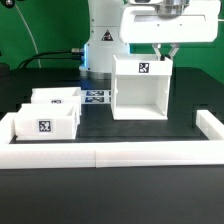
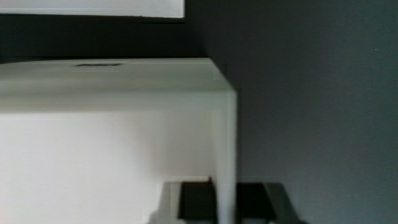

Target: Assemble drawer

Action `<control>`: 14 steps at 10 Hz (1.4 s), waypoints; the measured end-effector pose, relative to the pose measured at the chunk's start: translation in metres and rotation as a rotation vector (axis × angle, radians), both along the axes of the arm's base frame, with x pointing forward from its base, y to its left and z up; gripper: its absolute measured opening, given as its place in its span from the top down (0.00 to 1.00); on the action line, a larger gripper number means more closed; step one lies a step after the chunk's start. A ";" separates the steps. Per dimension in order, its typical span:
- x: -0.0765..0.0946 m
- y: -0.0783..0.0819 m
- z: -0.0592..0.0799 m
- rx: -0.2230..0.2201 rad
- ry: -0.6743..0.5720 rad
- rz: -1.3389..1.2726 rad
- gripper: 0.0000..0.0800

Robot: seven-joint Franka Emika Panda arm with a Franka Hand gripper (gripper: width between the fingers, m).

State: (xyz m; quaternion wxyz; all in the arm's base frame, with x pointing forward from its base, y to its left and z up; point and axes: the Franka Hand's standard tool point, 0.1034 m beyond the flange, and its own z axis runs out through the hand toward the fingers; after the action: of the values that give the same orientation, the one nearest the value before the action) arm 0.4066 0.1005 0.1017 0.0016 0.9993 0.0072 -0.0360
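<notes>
hand point(image 2: 226, 203) clamps a wall of the drawer case point(image 1: 140, 100) (square tag point(image 1: 142, 68) on its front).

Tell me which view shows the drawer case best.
The exterior view: the whole case stands upright, open front and tag visible. The wrist view shows only a blurred close-up of a corner, with two walls and part of the inside, one wall's edge between the fingers of the gripper.

- This place is a robotics lab with a test bench;
- a white robot arm point(image 1: 100, 40) stands at the back of a black worktop point(image 1: 120, 130);
- a low white wall point(image 1: 120, 153) edges that worktop;
- the marker board point(image 1: 97, 97) lies flat on it, and the white drawer case point(image 1: 140, 95) bears a black-and-white square tag point(image 1: 143, 68);
- a plain green backdrop point(image 1: 50, 25) hangs behind.
</notes>
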 end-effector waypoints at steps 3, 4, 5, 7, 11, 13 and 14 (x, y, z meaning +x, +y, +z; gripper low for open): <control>0.000 0.000 0.000 0.000 0.000 0.000 0.95; 0.000 0.000 0.000 0.000 0.000 0.000 0.95; 0.001 0.000 0.000 0.001 0.001 0.006 0.95; 0.028 -0.001 0.001 0.013 -0.012 0.021 0.95; 0.080 -0.001 0.001 0.038 -0.048 0.036 0.95; 0.110 0.001 0.001 0.048 -0.075 0.026 0.95; 0.122 0.001 0.001 0.052 -0.086 0.022 0.95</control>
State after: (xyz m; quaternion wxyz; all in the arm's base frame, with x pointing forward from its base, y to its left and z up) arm 0.5287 0.1020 0.1029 -0.0239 0.9995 0.0192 0.0072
